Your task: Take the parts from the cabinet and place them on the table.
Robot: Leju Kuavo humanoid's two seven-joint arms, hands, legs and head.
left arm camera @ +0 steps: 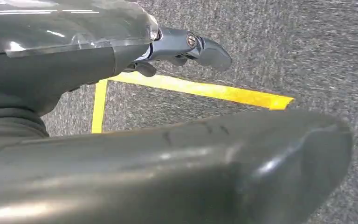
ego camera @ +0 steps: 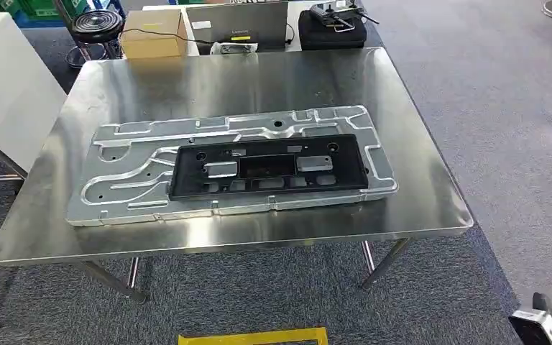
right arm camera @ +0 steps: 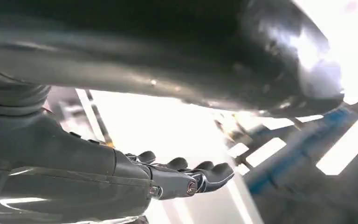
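silver plate [ego camera: 151, 169]: lies flat in the middle of the steel table [ego camera: 417, 180], long side across; it looks put down first, as a wide base.
black frame [ego camera: 267, 167]: rests on top of the silver plate, toward its right half, so the two parts are stacked and not side by side.
look of parts: the plate is bright metal with raised channels and small holes; the frame is matt black with rectangular openings.
left hand [left arm camera: 177, 49]: holds nothing, fingers loosely extended, above grey carpet and yellow tape [left arm camera: 200, 89].
right hand [right arm camera: 182, 177]: holds nothing, fingers slightly curled and apart.
judgement: both parts seem already delivered.
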